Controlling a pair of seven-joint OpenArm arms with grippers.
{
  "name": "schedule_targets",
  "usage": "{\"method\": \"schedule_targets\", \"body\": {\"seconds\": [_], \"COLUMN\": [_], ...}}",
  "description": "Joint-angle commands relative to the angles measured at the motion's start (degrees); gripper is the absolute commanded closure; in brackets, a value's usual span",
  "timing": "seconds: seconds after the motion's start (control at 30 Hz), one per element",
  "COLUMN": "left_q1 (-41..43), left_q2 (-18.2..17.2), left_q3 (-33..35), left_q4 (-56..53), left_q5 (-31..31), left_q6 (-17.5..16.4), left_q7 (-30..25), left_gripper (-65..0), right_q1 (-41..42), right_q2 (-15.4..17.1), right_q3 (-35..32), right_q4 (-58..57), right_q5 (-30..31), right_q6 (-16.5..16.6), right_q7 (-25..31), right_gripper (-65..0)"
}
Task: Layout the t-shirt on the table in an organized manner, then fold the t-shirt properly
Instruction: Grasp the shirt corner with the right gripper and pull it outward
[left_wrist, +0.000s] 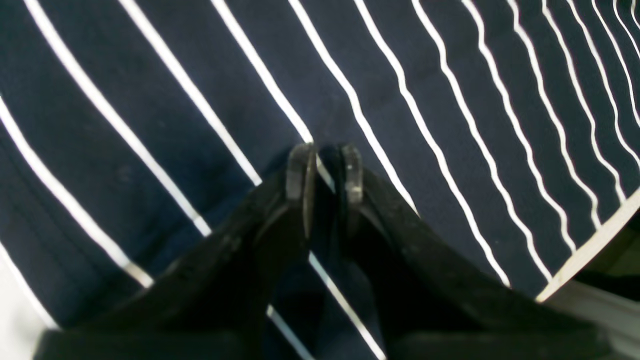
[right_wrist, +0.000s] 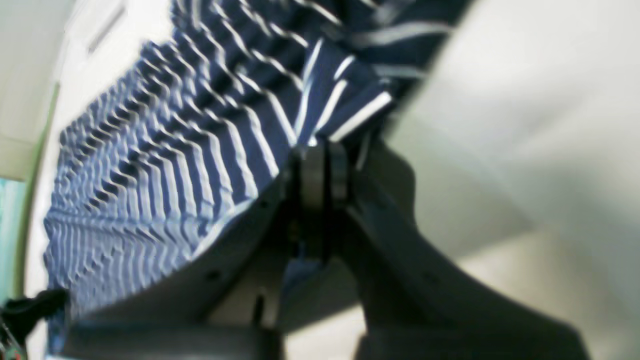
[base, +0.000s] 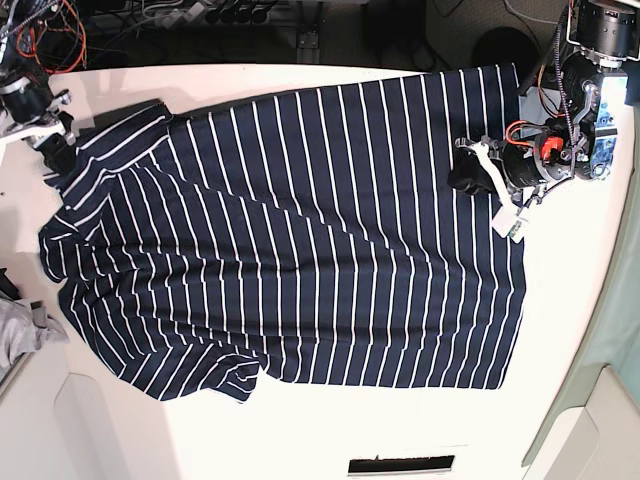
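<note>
Cloth is pinched at one end: the left end effector (left_wrist: 325, 172) hovers over the t-shirt (base: 300, 240). The right end effector (right_wrist: 320, 175) is clamped on its collar end, likely to stretch it flat on the surface (base: 330, 425).

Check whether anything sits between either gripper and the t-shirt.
Nothing visible does. The left gripper has its jaws partly open above the t-shirt, and the right gripper is clamped on its edge. Mostly bare table surrounds the shirt.
</note>
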Motion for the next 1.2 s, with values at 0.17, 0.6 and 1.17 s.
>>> {"method": "schedule_targets", "body": {"seconds": [0.17,0.6,1.17], "left_q1": [0.3,0.1,-1.4], "left_q2": [-0.6,-0.8,-0.7], "left_q3": [0.1,0.0,-2.6], "left_q4": [-0.7,2.4,9.6], "left_q5": [3.7,-3.7,-3.5], "left_q6": [2.0,-2.6,-2.9], "left_q7": [3.3,7.5,5.9], "left_gripper": [-12.1,-12.1,-12.1], "right_q1": [-7.9,-9.9,7.6], "right_q2": [0.7,0.5,4.7], "right_q3": [2.4,3.6,-1.3], "right_q4": [3.1,8.9,0.7], "right_q5": [4.8,8.3,-5.6], "right_q6": [0.8,1.6,0.0], "right_q7": [1.1,-1.2,5.7], "right_gripper": [0.0,-32.3,-32.3]}}
